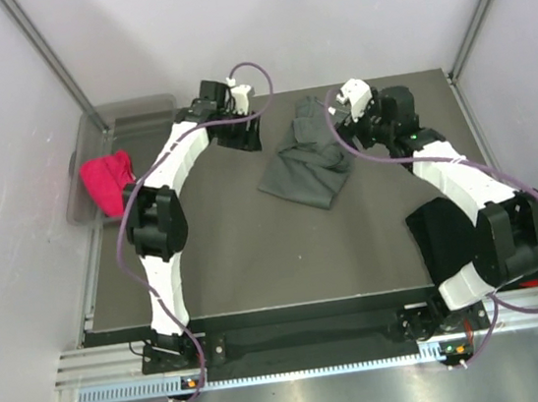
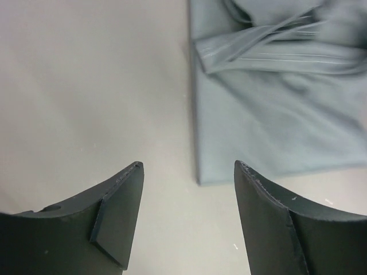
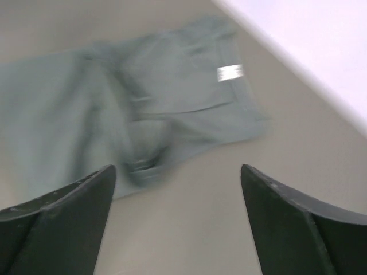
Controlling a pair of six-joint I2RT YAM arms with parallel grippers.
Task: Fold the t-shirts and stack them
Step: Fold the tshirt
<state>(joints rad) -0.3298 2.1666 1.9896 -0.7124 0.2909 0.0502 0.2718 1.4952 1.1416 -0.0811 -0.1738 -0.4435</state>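
Observation:
A dark grey t-shirt (image 1: 305, 159) lies crumpled at the back middle of the table. My left gripper (image 1: 243, 135) hovers just left of it, open and empty. In the left wrist view, the shirt's folded edge (image 2: 275, 114) lies ahead and to the right of the open gripper (image 2: 189, 172). My right gripper (image 1: 340, 124) hovers at the shirt's right side, open and empty. The right wrist view is blurred. It shows the shirt (image 3: 143, 103) with its white neck label (image 3: 230, 72) ahead of the open gripper (image 3: 178, 172). A black folded t-shirt (image 1: 442, 233) lies at the right, partly under my right arm.
A clear plastic bin (image 1: 103, 143) stands on the table's back left corner and holds a red cloth (image 1: 108, 180). Pale walls close in the back and sides. The dark table mat (image 1: 256, 252) ends at a metal rail in front.

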